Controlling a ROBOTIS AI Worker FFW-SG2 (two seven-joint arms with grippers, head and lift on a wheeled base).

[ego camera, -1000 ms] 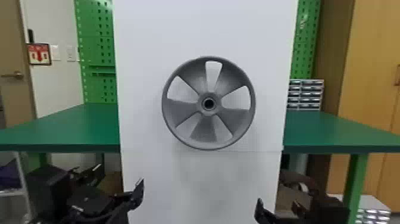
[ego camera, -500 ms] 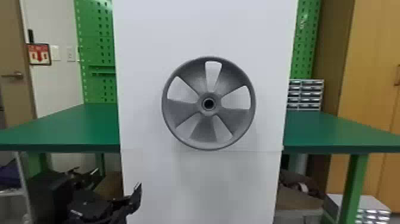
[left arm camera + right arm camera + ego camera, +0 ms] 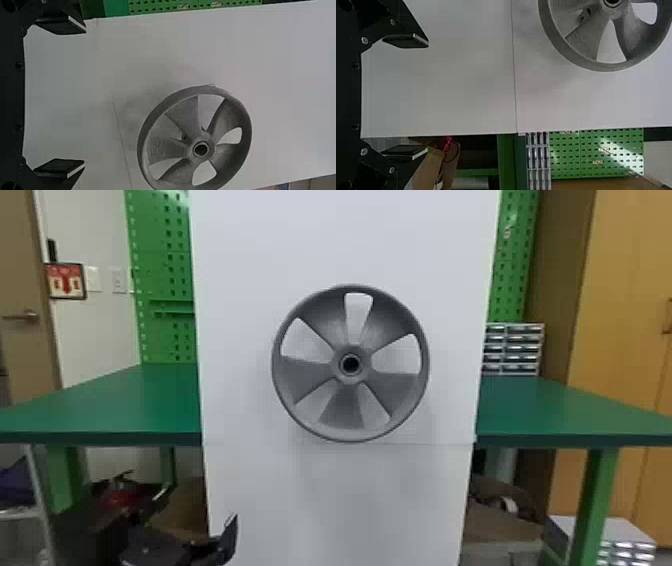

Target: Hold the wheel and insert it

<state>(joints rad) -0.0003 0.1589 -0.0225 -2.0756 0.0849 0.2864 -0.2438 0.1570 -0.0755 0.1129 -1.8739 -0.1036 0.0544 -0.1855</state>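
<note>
The grey spoked wheel (image 3: 320,380) is upright against a white panel (image 3: 240,340), its round hub facing the head camera. My left gripper (image 3: 197,517) is low at the left, below the wheel, its fingers spread with nothing between them. In the left wrist view the same gripper (image 3: 84,96) is open, and the wheel (image 3: 178,114) is beyond its fingertips. In the right wrist view my right gripper (image 3: 427,96) stands open and holds nothing; part of the wheel (image 3: 583,43) is farther off, cut by the picture's edge.
A green table (image 3: 125,405) extends to the left of the panel, and another green top (image 3: 560,410) to the right. Small drawers (image 3: 512,350) stand on the right one. Boxes (image 3: 500,520) lie below it beside a green leg (image 3: 595,495).
The right gripper has moved out past the bottom of the head view. My left gripper has sunk slightly. The wheel has kept its place.
</note>
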